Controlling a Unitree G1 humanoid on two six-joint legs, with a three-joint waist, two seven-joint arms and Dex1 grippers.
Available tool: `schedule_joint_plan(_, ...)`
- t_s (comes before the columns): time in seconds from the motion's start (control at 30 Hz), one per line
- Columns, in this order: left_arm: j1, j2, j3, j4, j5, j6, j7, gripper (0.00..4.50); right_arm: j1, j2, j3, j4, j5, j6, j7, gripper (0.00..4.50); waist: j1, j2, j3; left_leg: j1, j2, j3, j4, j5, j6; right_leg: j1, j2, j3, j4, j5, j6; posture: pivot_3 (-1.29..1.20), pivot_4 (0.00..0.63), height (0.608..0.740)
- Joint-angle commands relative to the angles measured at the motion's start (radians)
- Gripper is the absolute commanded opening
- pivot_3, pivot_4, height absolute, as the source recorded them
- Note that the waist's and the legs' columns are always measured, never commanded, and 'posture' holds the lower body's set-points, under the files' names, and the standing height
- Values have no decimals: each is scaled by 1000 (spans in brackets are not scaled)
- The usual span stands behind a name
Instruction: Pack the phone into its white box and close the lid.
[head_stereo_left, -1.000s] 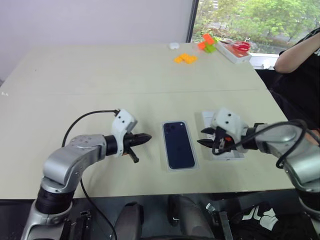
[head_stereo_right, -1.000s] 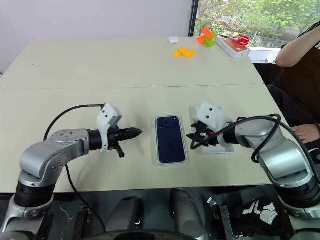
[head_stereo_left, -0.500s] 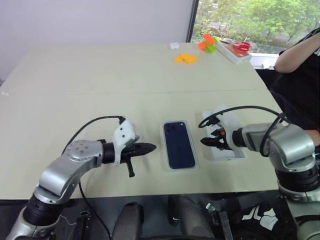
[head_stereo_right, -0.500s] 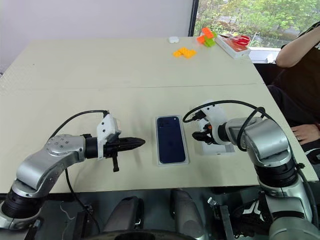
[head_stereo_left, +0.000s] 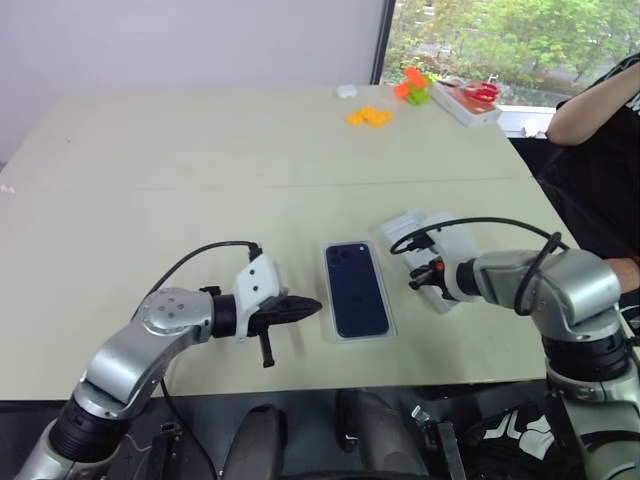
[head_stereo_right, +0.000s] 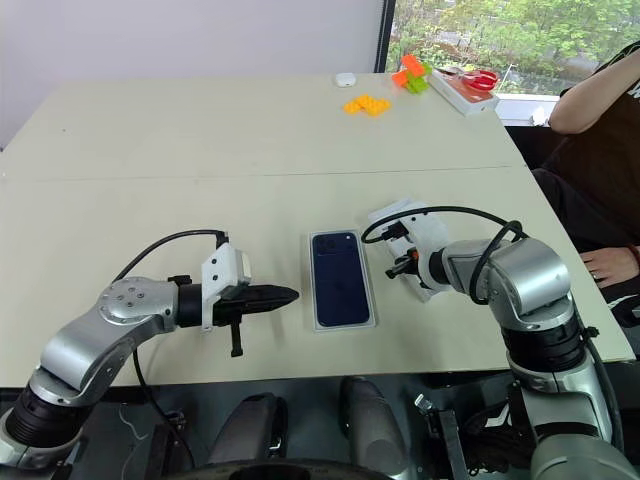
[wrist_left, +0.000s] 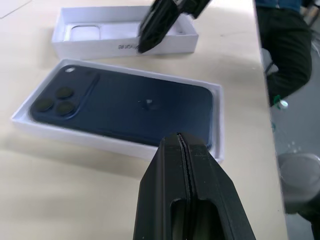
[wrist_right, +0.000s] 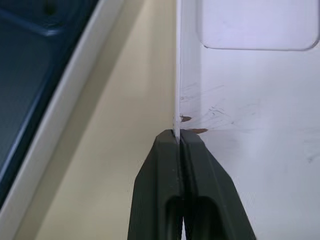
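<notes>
Right pincer (head_stereo_left: 415, 277) has just snapped shut on the lid's (head_stereo_left: 435, 258) near wall, right of centre frame. Phone (head_stereo_left: 356, 288) already sits in its box (head_stereo_left: 390, 325), so I judge lifting comes next. Left pincer (head_stereo_left: 310, 305) stays closed, empty.

Beige table (head_stereo_left: 200, 170) bears the white box (head_stereo_left: 392, 318), the lid (head_stereo_left: 452, 245)

Right end effector (wrist_right: 178, 135) pinches the lid's (wrist_right: 250, 100) side wall.

A dark navy-blue phone (head_stereo_left: 357, 288) lies in a thin-rimmed white box (wrist_left: 216, 125) on a pale beige table (head_stereo_left: 200, 170), beside a plain white lid (head_stereo_right: 418, 232) with grey lettering on its side, black gripper fingers (wrist_left: 187, 200), and orange and green blocks (head_stereo_left: 372, 116).
</notes>
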Motion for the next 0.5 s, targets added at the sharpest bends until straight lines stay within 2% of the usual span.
schedule_joint_plan(0.03, 8, -7, 100, 35, -17, -26, 38, 0, -114, 64, -170, -43, 76, 6, 16, 25, -1, 0, 0, 0, 0, 0, 0, 0, 0, 0, 0, 0, 0, 0, 0, 0, 150, 740)
schedule_joint_plan(0.07, 10, -10, 119, 46, -18, -32, 47, 0, -138, 100, -223, -56, 112, 6, 37, 25, -4, 0, 0, 0, 0, 0, 0, 0, 0, -1, 0, 0, 0, 0, 0, 0, 150, 740)
schedule_joint_plan(0.13, 3, -24, 189, 94, -34, -33, 76, 0, -162, 231, -381, -42, 307, 6, 60, 25, -6, 0, 0, 0, 2, -1, 0, -1, 1, -1, 2, 0, 1, 1, 1, 0, 150, 740)
schedule_joint_plan(0.2, -11, -32, 230, 131, -41, -26, 95, 0, -146, 284, -425, -35, 454, 6, 44, 25, -4, 0, 0, 0, 4, -2, 0, -1, 2, -1, 4, -1, 0, 1, 1, 0, 150, 740)
schedule_joint_plan(0.27, -29, -30, 261, 167, -36, -37, 104, 0, -106, 373, -427, -13, 600, 6, -40, 25, 3, 0, 0, 0, 6, -3, -1, -1, 2, -1, 5, -1, 0, 2, -2, 0, 150, 740)
schedule_joint_plan(0.33, -47, -28, 282, 205, -25, -50, 117, 0, -91, 507, -454, 39, 736, 6, -172, 25, 2, 1, 0, 0, 6, -2, -1, -1, 2, -1, 5, -1, 0, 3, -3, 0, 150, 740)
schedule_joint_plan(0.4, -58, -27, 290, 229, -21, -52, 126, 0, -83, 577, -461, 81, 855, -5, -306, 25, 0, 1, 0, 0, 6, -1, 0, -1, 2, -2, 4, 0, 1, 3, -4, 0, 150, 740)
schedule_joint_plan(0.5, -78, -26, 308, 270, -15, -62, 143, 0, 32, 614, -232, 156, 1295, -300, -697, 25, -2, 1, -1, 0, 6, 0, 0, -1, 2, -2, 1, 0, 1, 4, -4, 0, 150, 740)
